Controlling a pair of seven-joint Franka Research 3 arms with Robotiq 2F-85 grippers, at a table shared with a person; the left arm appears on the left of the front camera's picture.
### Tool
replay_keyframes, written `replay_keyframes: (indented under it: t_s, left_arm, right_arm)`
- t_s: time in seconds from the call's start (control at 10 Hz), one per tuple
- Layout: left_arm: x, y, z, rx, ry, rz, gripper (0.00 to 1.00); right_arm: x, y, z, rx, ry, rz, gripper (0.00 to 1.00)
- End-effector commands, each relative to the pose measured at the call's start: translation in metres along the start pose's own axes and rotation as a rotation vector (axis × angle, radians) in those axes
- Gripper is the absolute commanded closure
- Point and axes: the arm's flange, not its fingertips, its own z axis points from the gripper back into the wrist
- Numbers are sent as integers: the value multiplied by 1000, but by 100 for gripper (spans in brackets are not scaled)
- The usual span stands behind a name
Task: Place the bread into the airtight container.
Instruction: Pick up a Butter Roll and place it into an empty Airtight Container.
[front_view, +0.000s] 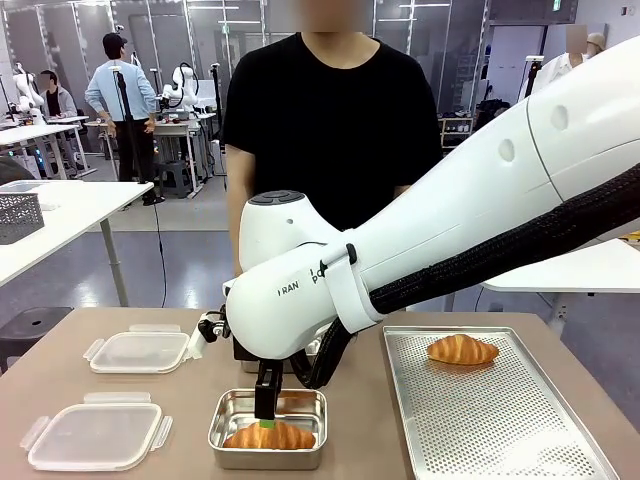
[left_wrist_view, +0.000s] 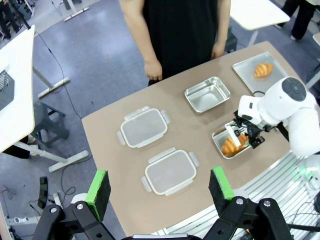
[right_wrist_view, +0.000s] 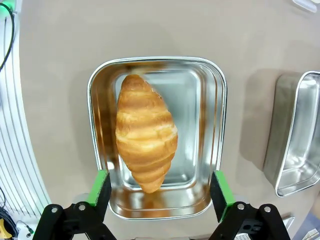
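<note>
A golden croissant, the bread (right_wrist_view: 146, 132), lies lengthwise inside a shallow steel container (right_wrist_view: 220, 100) near the table's front edge. My right gripper (right_wrist_view: 160, 192) hovers just above it, open, its green pads standing apart on either side of the croissant's near end and holding nothing. In the front view the same gripper (front_view: 268, 418) points down into the container (front_view: 225, 440) over the bread (front_view: 272, 437). A second croissant (front_view: 461, 349) rests on the perforated tray (front_view: 500, 430). My left gripper (left_wrist_view: 159, 189) is open, high above the table.
A second, empty steel container (left_wrist_view: 207, 93) stands farther back, towards the person. Two clear plastic lids (front_view: 140, 351) (front_view: 95, 436) lie on the table's left side. The person stands at the far edge, hands (left_wrist_view: 153, 69) down by the table.
</note>
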Motion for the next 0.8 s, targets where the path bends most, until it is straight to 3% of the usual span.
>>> replay_keyframes:
  t_s: [0.0,0.7]
  left_arm:
    - [2,1,3,-3,9,0,0]
    - [2,1,3,-3,9,0,0]
  right_arm:
    - [2,2,0,-2,1,-1,1]
    - [2,2,0,-2,1,-1,1]
